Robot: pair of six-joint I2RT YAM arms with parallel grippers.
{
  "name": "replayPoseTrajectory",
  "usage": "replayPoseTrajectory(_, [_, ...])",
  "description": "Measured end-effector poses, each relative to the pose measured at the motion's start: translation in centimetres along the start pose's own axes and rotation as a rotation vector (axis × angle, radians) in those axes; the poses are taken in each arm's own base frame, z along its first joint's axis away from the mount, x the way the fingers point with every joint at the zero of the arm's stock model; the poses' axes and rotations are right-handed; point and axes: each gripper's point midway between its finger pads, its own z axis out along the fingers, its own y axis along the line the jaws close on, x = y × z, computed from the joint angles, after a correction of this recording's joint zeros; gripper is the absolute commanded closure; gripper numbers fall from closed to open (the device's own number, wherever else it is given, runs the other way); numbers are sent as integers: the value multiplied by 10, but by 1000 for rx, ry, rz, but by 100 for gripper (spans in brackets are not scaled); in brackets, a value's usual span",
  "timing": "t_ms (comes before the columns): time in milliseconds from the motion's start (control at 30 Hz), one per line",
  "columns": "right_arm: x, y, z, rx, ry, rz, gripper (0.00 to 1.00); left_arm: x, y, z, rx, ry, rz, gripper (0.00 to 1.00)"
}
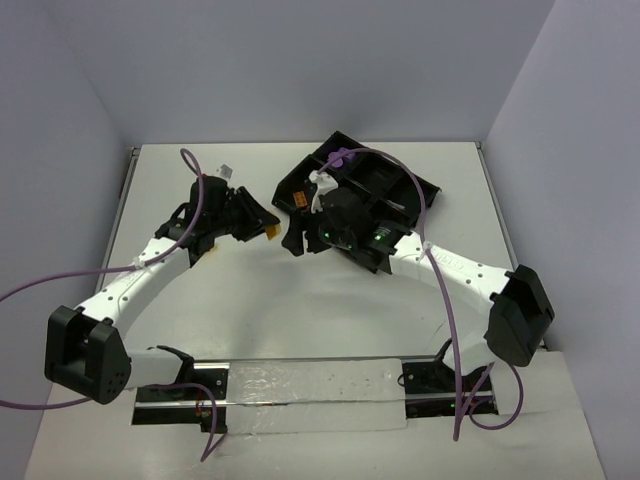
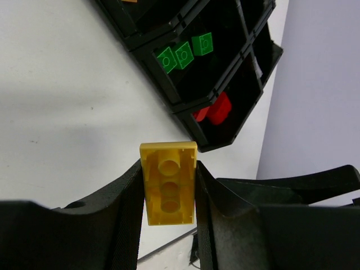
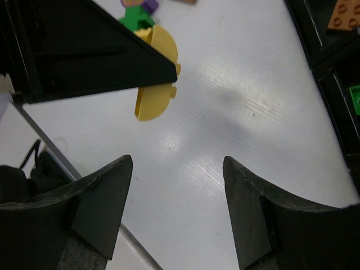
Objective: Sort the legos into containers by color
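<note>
My left gripper [image 1: 262, 226] is shut on a yellow brick [image 2: 167, 183], gripped by its long sides with the hollow underside facing the camera, held above the table just left of the black divided tray [image 1: 425, 190]. The brick also shows in the top view [image 1: 271, 233] and the right wrist view [image 3: 158, 76]. My right gripper [image 3: 177, 188] is open and empty over bare table beside the tray's near-left corner. In the tray [image 2: 185, 115], one compartment holds three green bricks [image 2: 184, 53], another holds red bricks [image 2: 216, 108], and another an orange brick [image 3: 344, 14].
A green and purple piece [image 3: 138, 12] lies loose on the table beyond the left gripper's finger [image 3: 84, 50]. The two grippers are close together at the table's middle. Purple cables loop over both arms. A foil-like strip [image 1: 310, 395] lies between the arm bases.
</note>
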Motion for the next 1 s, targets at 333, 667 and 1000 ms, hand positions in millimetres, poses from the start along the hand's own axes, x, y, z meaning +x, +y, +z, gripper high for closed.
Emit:
replayPoseTrajectory(333, [-10, 12, 35, -51, -48, 118, 31, -5, -3, -11, -11, -37, -52, 100])
replayPoseTrajectory(667, [-16, 22, 50, -98, -73, 183, 44, -6, -3, -11, -12, -40, -58, 100])
replayPoseTrajectory(1000, [-22, 26, 54, -121, -97, 220, 95, -8, -2, -11, -13, -50, -58, 100])
